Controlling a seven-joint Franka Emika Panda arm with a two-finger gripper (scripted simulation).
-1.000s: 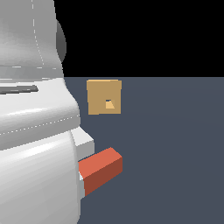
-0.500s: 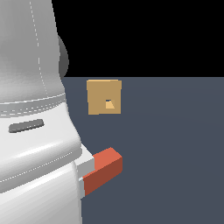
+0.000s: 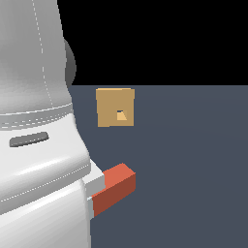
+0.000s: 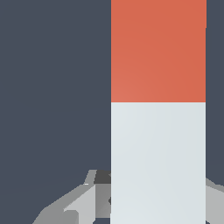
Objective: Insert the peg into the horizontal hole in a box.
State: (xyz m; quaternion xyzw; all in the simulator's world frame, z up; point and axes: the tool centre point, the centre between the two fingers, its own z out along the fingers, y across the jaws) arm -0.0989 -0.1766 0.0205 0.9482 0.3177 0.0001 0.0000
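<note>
The peg point(image 3: 114, 186) lies low on the dark floor, its red-orange end poking out from behind the big white arm, with a sliver of its white part point(image 3: 97, 180) showing. In the wrist view the peg point(image 4: 157, 109) runs lengthwise, red end away and white part between my fingers. My gripper point(image 4: 157, 177) holds that white part: a grey finger point(image 4: 89, 194) lies against one side and another against the opposite side, with no gap visible. Farther back stands the tan box point(image 3: 115, 107), and the hole point(image 3: 120, 115) sits in the face turned toward the camera. The red end is well short of the box.
The white arm body point(image 3: 38, 145) fills the exterior view's left and hides the gripper and most of the peg there. Dark grey floor point(image 3: 193, 169) stretches around the box and the peg.
The arm came down over the peg between one second and half a second ago, then held still. The peg's red end has barely shifted. The box is unmoved.
</note>
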